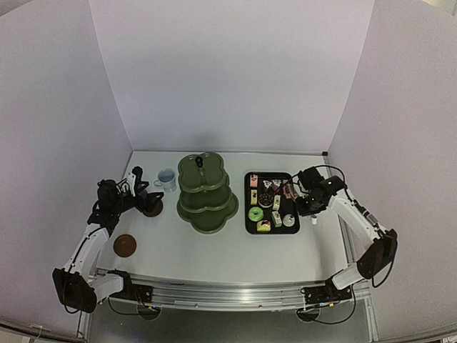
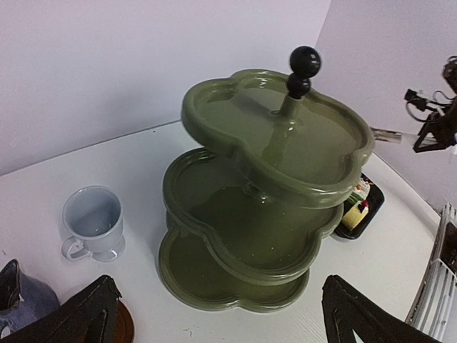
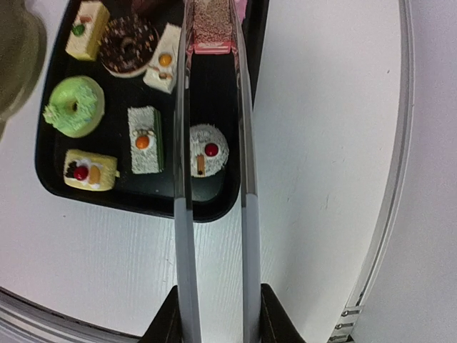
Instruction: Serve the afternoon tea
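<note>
Tongs (image 3: pixel 183 179) tight in right fingers (image 3: pixel 163 323), pink cake (image 3: pixel 213 27) between tips; left fingers (image 2: pixel 80 314) apart

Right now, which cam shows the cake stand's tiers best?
Left wrist. The stand fills the frame at an angle, all three tiers separated, no cakes visible on them. Top external sees it from above, small, tiers overlapping. Right wrist catches only a blurred green edge.

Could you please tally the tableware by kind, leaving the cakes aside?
Mugs: 1 (pale mug)
Teapot: 1 (dark blue)
Saucers: 2 (near saucer, far saucer)
Three-tier stand: 1
Tray: 1
Tongs: 1
Total: 7
</note>
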Tool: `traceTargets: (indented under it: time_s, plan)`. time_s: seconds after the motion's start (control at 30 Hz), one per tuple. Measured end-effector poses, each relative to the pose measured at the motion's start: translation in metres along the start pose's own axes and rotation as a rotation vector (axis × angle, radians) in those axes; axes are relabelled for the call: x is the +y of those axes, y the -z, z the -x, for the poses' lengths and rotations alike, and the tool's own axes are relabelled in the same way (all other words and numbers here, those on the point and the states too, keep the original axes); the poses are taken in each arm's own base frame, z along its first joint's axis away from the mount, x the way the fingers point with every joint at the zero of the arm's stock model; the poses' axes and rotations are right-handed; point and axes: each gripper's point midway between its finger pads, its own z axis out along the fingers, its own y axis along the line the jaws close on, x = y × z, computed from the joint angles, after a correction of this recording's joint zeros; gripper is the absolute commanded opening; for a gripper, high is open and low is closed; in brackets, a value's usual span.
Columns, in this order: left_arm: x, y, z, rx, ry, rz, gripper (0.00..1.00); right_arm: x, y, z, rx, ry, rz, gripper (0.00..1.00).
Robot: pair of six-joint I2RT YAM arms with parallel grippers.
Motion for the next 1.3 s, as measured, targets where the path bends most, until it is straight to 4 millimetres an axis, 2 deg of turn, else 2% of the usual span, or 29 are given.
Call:
traceTargets:
  time_s: [0.1,0.17,0.23,0.33,0.57,0.83,1.0,1.3]
  plan:
    - [0.010,-0.002,-0.005,-0.005,0.057,0.052,1.00,0.001,0.033,0.019,-0.111,-0.008,0.027,0.00]
    - [0.017,-0.002,-0.012,-0.009,0.101,0.090,1.00,0.005,0.047,0.027,-0.170,-0.006,0.043,0.00]
    - [0.022,-0.001,-0.020,-0.007,0.148,0.123,1.00,0.018,0.056,0.032,-0.221,0.018,0.070,0.00]
    - [0.029,0.001,-0.029,-0.005,0.198,0.171,1.00,0.046,0.057,0.038,-0.270,0.071,0.126,0.00]
    - [0.039,0.006,-0.042,-0.008,0.221,0.245,1.00,0.101,0.034,0.029,-0.257,0.146,0.232,0.00]
    - [0.042,0.008,-0.068,0.027,0.233,0.272,1.00,0.156,-0.006,0.017,-0.177,0.244,0.271,0.00]
    - [0.040,0.011,-0.067,0.021,0.219,0.274,1.00,0.170,-0.033,0.012,-0.123,0.324,0.267,0.00]
    - [0.038,0.014,-0.062,0.007,0.182,0.274,1.00,0.187,-0.042,0.025,-0.148,0.548,0.288,0.00]
